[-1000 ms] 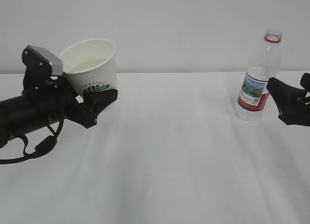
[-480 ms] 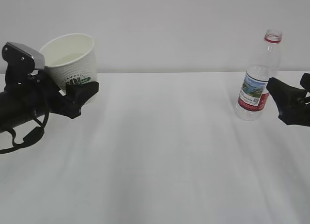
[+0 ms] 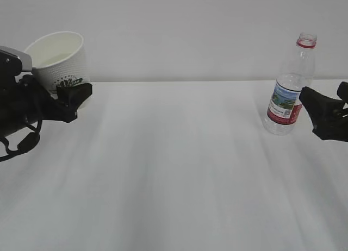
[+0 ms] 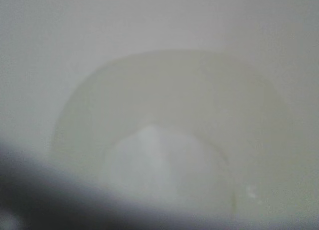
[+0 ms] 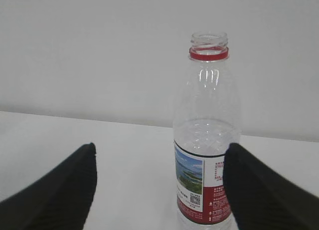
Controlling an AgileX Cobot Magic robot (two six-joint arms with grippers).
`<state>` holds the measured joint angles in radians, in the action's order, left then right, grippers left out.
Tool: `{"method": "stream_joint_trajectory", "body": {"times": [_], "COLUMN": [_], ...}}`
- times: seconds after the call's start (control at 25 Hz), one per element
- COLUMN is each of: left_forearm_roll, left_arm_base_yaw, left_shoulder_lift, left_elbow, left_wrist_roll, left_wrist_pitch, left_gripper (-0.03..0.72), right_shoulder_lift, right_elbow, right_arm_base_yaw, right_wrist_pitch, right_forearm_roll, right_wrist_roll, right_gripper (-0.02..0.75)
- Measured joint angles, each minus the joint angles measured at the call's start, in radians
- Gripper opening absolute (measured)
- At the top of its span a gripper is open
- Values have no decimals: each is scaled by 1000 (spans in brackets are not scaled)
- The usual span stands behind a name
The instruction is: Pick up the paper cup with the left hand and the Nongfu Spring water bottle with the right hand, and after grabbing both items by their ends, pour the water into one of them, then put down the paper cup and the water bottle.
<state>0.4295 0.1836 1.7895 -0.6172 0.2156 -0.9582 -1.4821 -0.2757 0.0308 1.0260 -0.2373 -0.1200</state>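
In the exterior view, the left hand (image 3: pixel 68 96) at the far left edge grips the paper cup (image 3: pixel 58 63) by its lower body, jaws closed on it; the cup tilts slightly, its mouth toward the camera, above the white table (image 3: pixel 174 169). Far to the right, the Nongfu Spring water bottle (image 3: pixel 289 93) stands upright and uncapped on the table, with the right hand (image 3: pixel 321 118) just beside it, jaws spread and not touching it. The left wrist view is filled by the blurred cream inside of the paper cup (image 4: pixel 164 140), with a pale round patch at its bottom. In the right wrist view, the bottle (image 5: pixel 207 140) stands ahead between the two dark fingers (image 5: pixel 55 195) of the wide-open right hand (image 5: pixel 159 185), nearer the right finger.
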Motion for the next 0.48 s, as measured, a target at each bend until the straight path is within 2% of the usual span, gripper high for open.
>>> {"method": "stream_joint_trajectory", "body": {"times": [0.28, 0.48], "left_forearm_roll": [-35, -102], "left_arm_base_yaw": [-15, -23], "left_shoulder_lift": [0, 0], "left_elbow": [0, 0], "left_wrist_roll": [-12, -68], "left_wrist_pitch": [4, 12], "left_gripper": [471, 471], "right_shoulder_lift": [0, 0], "right_elbow": [0, 0], "right_arm_base_yaw": [0, 0], "right_wrist_pitch": [0, 0], "right_forearm_roll": [0, 0], "right_wrist_roll": [-2, -2], "right_gripper": [593, 593]}}
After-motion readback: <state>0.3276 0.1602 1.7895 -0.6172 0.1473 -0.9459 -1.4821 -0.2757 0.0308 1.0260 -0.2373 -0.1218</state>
